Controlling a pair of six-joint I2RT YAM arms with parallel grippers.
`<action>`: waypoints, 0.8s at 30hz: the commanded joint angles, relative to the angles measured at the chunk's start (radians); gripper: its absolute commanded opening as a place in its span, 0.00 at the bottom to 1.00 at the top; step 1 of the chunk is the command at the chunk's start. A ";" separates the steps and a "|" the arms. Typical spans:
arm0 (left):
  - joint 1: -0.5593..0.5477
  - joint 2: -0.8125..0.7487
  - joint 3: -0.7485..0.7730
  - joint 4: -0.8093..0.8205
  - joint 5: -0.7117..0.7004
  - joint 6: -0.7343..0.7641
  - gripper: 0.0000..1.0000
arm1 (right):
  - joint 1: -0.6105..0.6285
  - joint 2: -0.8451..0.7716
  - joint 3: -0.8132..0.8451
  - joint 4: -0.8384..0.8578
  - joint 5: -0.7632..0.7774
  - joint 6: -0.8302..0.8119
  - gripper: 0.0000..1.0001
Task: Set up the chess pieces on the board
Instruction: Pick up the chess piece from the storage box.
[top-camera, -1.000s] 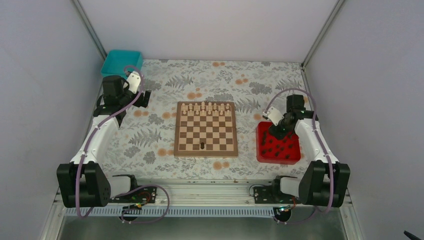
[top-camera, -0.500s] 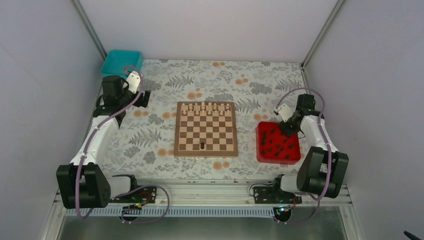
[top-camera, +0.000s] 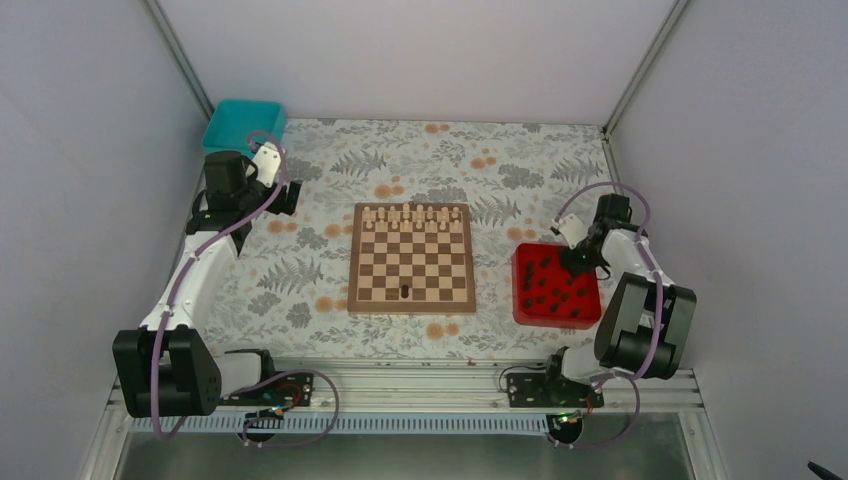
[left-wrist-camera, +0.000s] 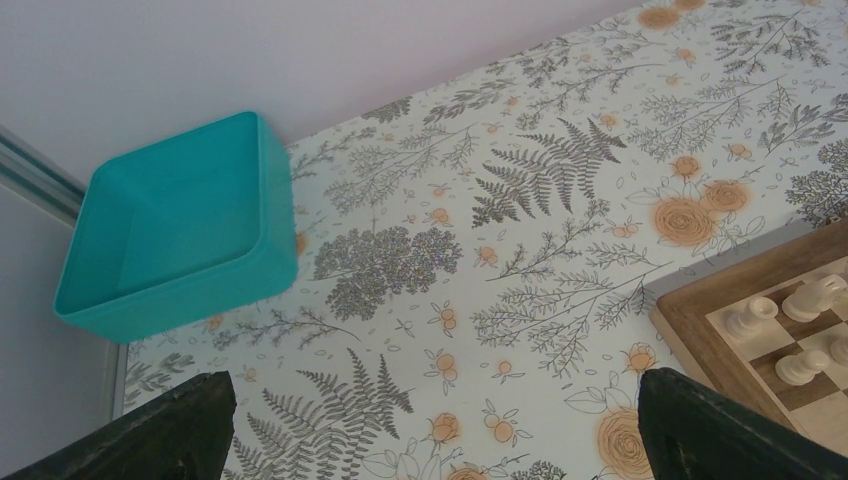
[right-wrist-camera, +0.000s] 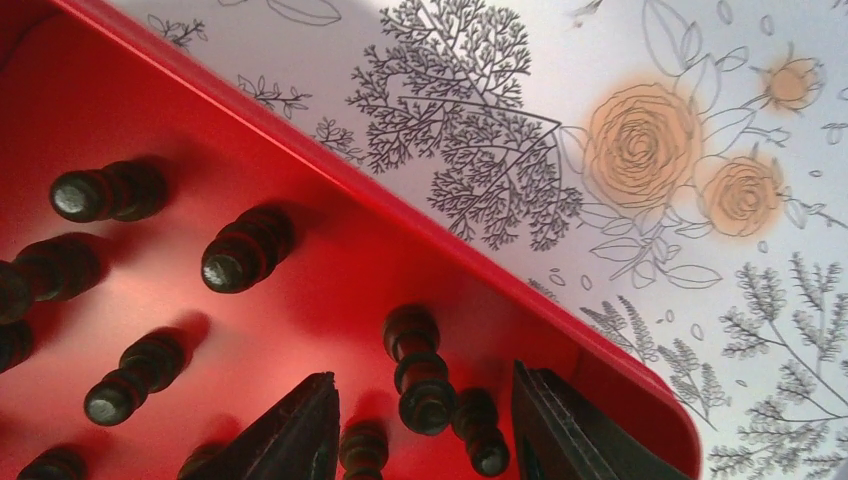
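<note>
The board lies mid-table with one dark chess piece on its near row and pale pieces along the far rows. Several dark chess pieces lie in the red tray at the right. My right gripper hangs over the tray's far right part. In the right wrist view it is open, its fingers either side of a dark piece standing by the tray's rim. My left gripper is open and empty over the cloth at far left, also in its wrist view.
A teal bin sits in the far left corner, also in the left wrist view. The board's corner with pale pieces shows at that view's right edge. Enclosure walls stand close on both sides.
My right arm moved its gripper a little to the right over the tray's far part and lowered it. The left arm and the board are unchanged.
</note>
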 joint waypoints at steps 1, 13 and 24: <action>0.007 -0.014 -0.012 0.026 0.017 0.007 1.00 | -0.014 0.011 -0.019 0.041 -0.036 0.007 0.46; 0.008 -0.014 -0.012 0.025 0.026 0.006 1.00 | -0.017 0.027 -0.061 0.092 -0.055 0.012 0.40; 0.008 -0.017 -0.010 0.023 0.024 0.006 1.00 | -0.017 -0.026 -0.025 0.035 -0.080 0.007 0.14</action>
